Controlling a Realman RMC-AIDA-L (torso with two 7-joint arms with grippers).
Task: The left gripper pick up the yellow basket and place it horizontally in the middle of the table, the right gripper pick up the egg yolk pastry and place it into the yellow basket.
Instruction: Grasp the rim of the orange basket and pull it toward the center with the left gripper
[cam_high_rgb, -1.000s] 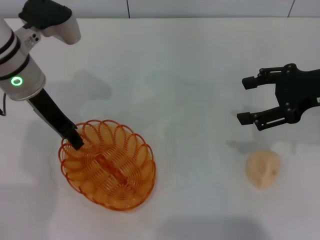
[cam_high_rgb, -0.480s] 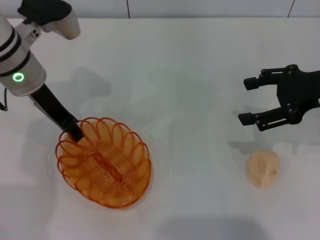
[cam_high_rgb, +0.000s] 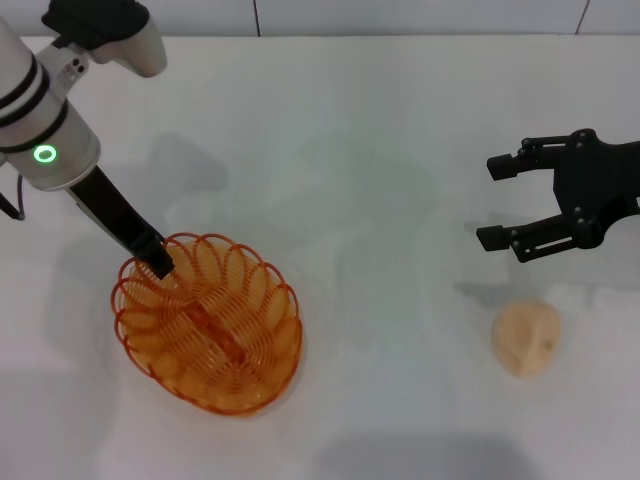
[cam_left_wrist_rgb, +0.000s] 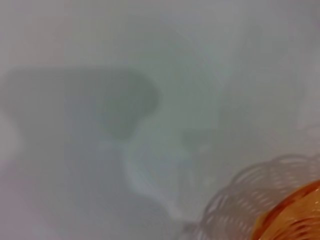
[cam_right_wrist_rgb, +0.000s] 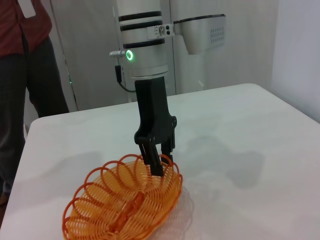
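left gripper (cam_high_rgb: 158, 262) closing on basket (cam_high_rgb: 208, 322) rim, lower left | basket axis diagonal | right gripper (cam_high_rgb: 497, 202) apart, just above pastry (cam_high_rgb: 527, 338)

Oval orange-yellow wire basket (cam_high_rgb: 208, 325): glossy coiled wire, see-through sides. Large white tabletop (cam_high_rgb: 380, 150): smooth, matt. Small round peach-beige pastry (cam_high_rgb: 527, 338), near right: dull, soft-looking, creased crust.

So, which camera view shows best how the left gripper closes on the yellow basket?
The right wrist view: there the left gripper is seen from the side, its fingers closing on the rim of the yellow basket. The head view shows the same move from above, fingertips partly hidden. The left wrist view shows only a blurred piece of the basket.
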